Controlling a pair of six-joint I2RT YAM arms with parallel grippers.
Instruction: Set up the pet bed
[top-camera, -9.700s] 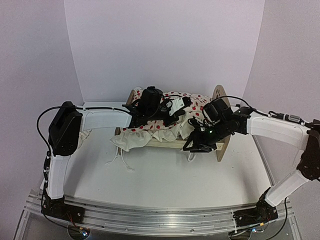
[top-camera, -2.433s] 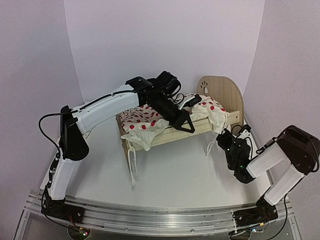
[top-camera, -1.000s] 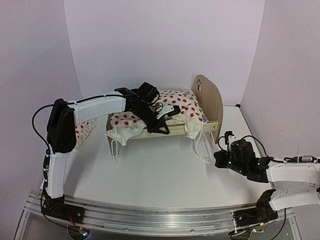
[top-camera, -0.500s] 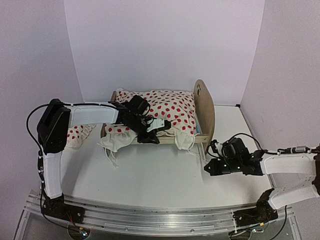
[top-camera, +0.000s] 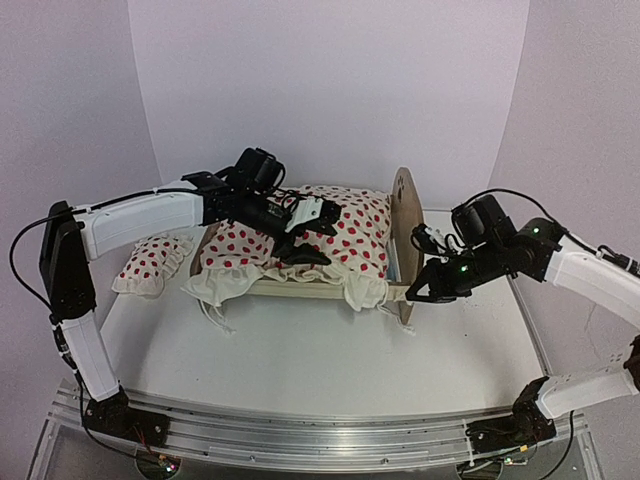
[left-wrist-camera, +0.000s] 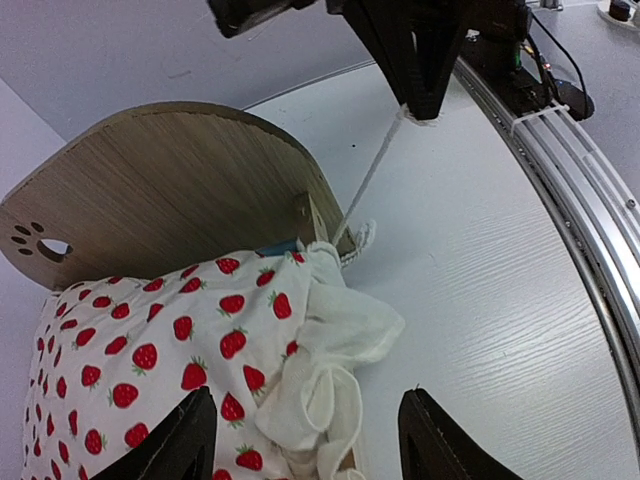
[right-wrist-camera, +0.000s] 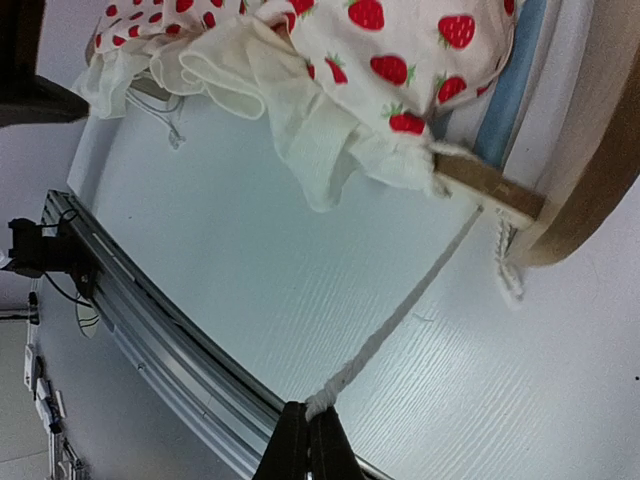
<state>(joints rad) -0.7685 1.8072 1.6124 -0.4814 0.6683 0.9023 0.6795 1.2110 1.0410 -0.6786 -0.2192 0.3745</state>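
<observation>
Pet bed sits centre-far, headboard on the right. Your left gripper gapes wide over the blanket; your right gripper is pinched on the white cord near the headboard — pull gently, or the frame may slide.

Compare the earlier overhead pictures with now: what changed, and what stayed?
The left hand opened and rose above the strawberry blanket. The right hand, shut on a white cord, rose a little toward the pet bed, whose headboard turned edge-on. The pillow stayed left of the bed.
</observation>
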